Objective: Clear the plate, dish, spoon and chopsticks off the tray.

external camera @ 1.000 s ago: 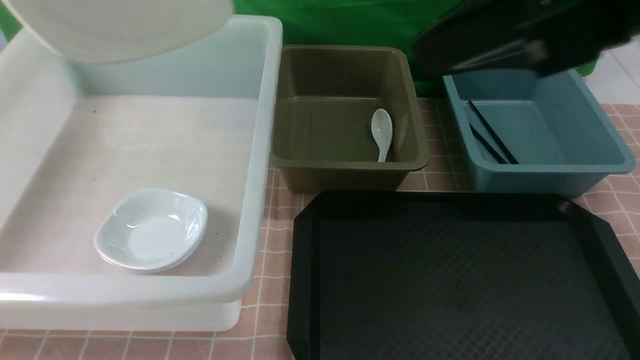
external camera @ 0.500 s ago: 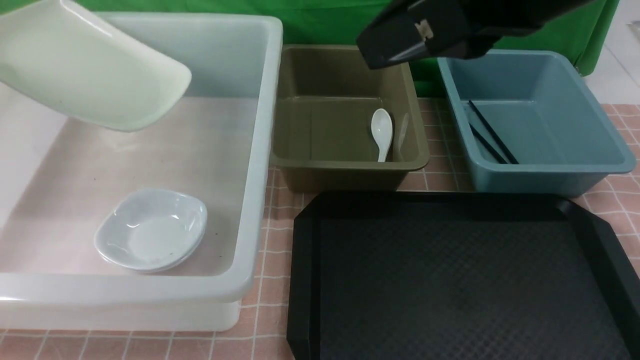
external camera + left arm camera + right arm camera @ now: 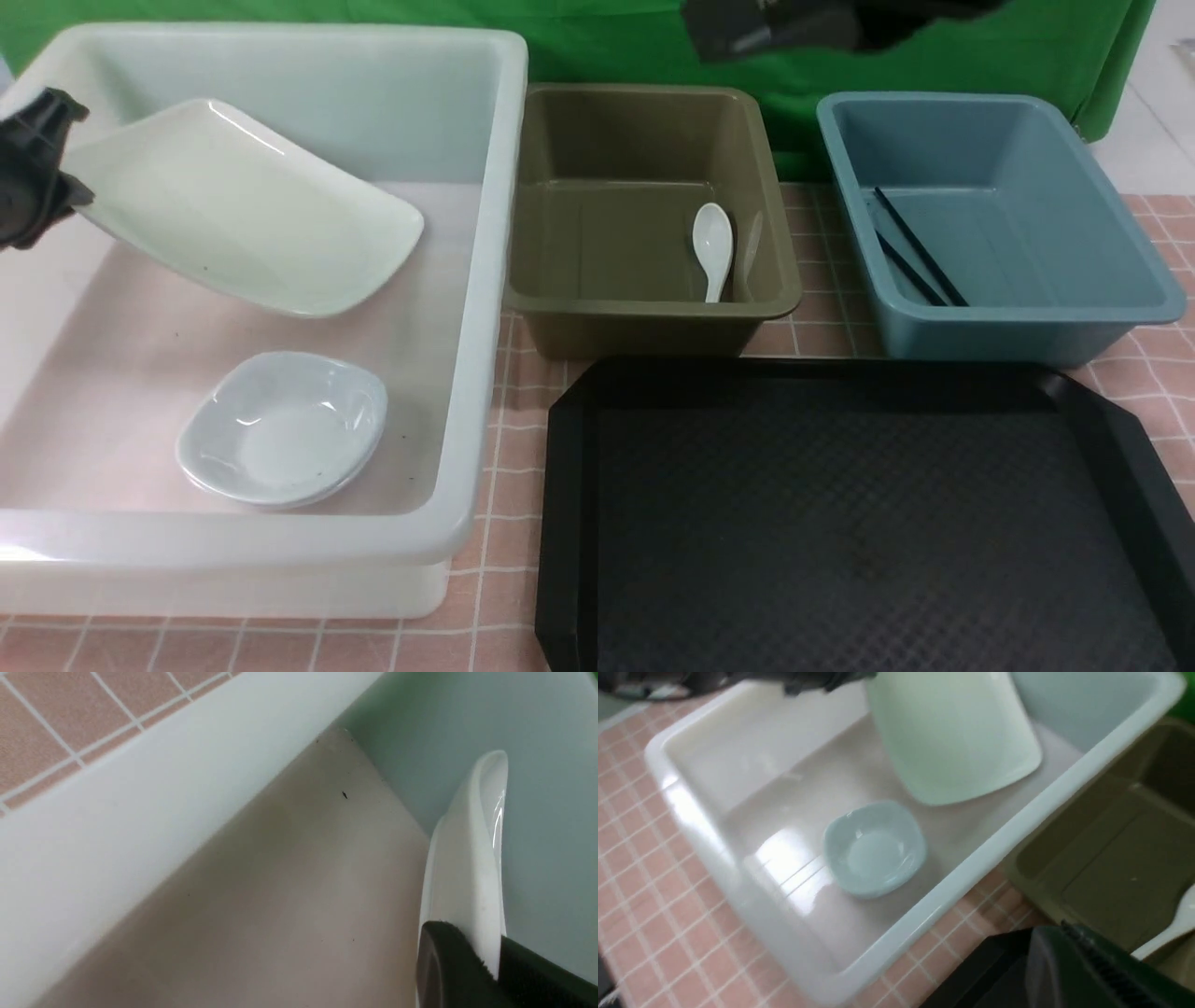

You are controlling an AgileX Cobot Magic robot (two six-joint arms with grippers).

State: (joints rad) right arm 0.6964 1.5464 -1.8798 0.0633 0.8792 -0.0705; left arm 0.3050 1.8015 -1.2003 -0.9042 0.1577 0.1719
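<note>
So the left hand, at the left edge of the front view, is pinched onto the rim of the large glossy white rounded-square plate. The plate hangs tilted inside the deep white plastic bin, with a small pale dish on the bin floor lower in frame. At centre, the olive bin holds the white ceramic soup spoon. At upper right, the blue bin has the thin black chopsticks. The black diamond-textured tray sits lower right on the pink checked tabletop. The right hand, blurry at top centre, is closed up.
</note>
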